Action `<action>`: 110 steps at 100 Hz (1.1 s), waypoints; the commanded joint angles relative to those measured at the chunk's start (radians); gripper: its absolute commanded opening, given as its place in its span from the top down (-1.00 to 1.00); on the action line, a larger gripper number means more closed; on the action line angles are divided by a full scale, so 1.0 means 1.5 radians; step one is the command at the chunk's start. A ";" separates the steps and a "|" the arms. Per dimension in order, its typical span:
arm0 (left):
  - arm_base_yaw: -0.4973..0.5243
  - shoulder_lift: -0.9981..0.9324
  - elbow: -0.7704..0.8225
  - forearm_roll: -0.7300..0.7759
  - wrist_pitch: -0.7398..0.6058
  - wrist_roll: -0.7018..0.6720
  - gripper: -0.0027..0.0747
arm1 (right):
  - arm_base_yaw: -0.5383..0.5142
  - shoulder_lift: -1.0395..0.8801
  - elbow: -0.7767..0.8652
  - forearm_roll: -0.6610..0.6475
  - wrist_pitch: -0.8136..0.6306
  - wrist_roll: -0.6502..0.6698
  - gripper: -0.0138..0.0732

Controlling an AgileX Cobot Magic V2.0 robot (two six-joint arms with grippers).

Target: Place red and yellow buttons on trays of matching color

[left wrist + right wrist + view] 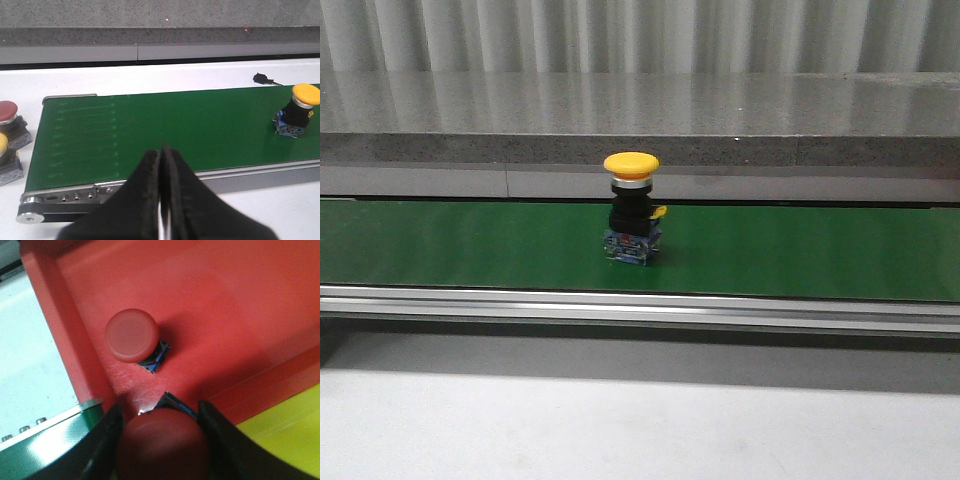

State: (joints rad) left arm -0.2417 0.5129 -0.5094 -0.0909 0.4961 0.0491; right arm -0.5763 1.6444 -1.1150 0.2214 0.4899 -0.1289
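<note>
Right wrist view shows the relation that matters: the right gripper (162, 440) has its jaws spread just wide enough to clasp a held red button (162, 445) by the cap, and that button hangs directly above the floor of the red tray (240, 305), inside its near wall. A second red button (133, 336) already stands upright on the tray floor, close beside the held one but apart from it. The yellow tray (285, 435) adjoins the red tray's wall. A release should therefore go straight down, clear of the standing button.

Left wrist view shows the left gripper (161, 200) with its jaws pressed together on nothing, hovering at the near edge of the green belt (165, 125). The yellow button (296, 116) stands upright on the belt, well apart from those jaws, its long axis vertical; in the front view it (631, 220) sits mid-belt. Another red button (9, 122) and another yellow button (4, 157) wait on the white bench beyond the belt's end.
</note>
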 commanded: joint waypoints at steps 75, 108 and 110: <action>-0.005 0.000 -0.018 -0.009 -0.045 0.000 0.98 | -0.002 0.062 -0.023 0.079 -0.111 0.000 -0.61; -0.005 0.000 -0.018 -0.009 -0.045 0.000 0.98 | 0.001 -0.054 0.025 0.080 -0.104 0.000 -0.68; -0.005 0.000 -0.018 -0.009 -0.045 0.000 0.98 | 0.003 -0.066 0.029 0.080 -0.100 0.000 -0.68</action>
State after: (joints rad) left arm -0.2417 0.5129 -0.5094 -0.0909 0.4961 0.0491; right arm -0.5763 1.6508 -1.0701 0.3274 0.3694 -0.1270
